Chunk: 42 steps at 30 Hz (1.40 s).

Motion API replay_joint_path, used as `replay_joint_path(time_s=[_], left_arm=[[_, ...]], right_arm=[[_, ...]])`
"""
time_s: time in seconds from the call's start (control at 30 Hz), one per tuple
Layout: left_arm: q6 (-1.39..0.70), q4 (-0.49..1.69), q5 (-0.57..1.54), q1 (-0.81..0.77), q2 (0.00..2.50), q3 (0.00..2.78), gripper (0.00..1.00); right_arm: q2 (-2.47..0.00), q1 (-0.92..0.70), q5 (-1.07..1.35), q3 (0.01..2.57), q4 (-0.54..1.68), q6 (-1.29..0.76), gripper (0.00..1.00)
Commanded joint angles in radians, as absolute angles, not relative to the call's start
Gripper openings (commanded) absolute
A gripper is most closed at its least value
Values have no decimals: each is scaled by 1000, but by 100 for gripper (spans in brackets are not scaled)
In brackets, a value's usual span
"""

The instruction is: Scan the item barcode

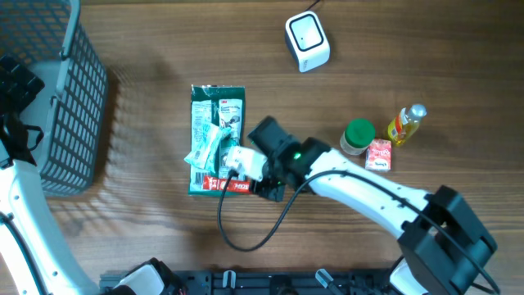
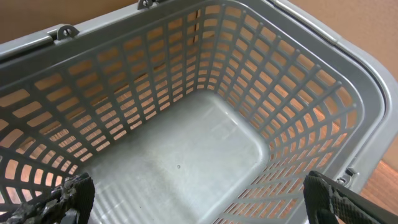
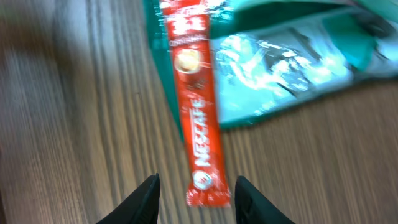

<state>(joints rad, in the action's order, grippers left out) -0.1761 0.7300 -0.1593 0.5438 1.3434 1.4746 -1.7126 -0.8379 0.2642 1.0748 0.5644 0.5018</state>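
Sachet stick (image 3: 198, 118), red, Nescafé lettering along its length; lies flat on the bench (image 3: 62, 124), running straight ahead from the right jaws; near end between them, far part lapping the edge of a green packet (image 3: 280, 68) that sits ahead and to the right of them. Right jaws apart, one finger either side of the stick's near end; no contact that I can make out, though the wrist view is blurred and a light touch can't be ruled out. Left jaws spread wide with nothing between them, hanging over the grey basket (image 2: 155, 81) directly below.

Handling, as judged: light, thin, foil-type wrap, likely slick; soft across its width; powder inside will shift, so it may sag or fold if held by one tip; lying flat, it offers little edge to get under. Best hold looks like a pinch across the narrow width, further ahead toward mid-length than where the jaws stand; firm, not crushing; keep the printed faces clear, since the barcode's place isn't readable here. White scanner (image 1: 307, 41) stands well apart, off to one side of the jaws.
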Motion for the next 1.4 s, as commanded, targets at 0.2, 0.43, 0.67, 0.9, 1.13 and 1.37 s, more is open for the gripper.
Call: replay_joint_path(time_s=[0.2, 0.43, 0.67, 0.9, 1.13, 1.37], left_arm=[[-157, 727, -154, 548, 1342, 1480, 100], [-157, 727, -154, 548, 1342, 1480, 100], [-157, 728, -154, 548, 1342, 1480, 100], [-157, 727, -154, 548, 1342, 1480, 100], [-157, 727, -154, 548, 1342, 1480, 100], [-157, 727, -154, 548, 1342, 1480, 100]], right_arm=[[-1851, -907, 67, 1065, 502, 583, 40], [-1859, -907, 67, 1065, 506, 583, 36], [-1860, -906, 70, 1040, 490, 584, 31], [-1860, -906, 71, 1025, 479, 602, 22], [-1846, -905, 115, 1036, 486, 591, 4], [-1629, -802, 641, 1049, 519, 558, 4]])
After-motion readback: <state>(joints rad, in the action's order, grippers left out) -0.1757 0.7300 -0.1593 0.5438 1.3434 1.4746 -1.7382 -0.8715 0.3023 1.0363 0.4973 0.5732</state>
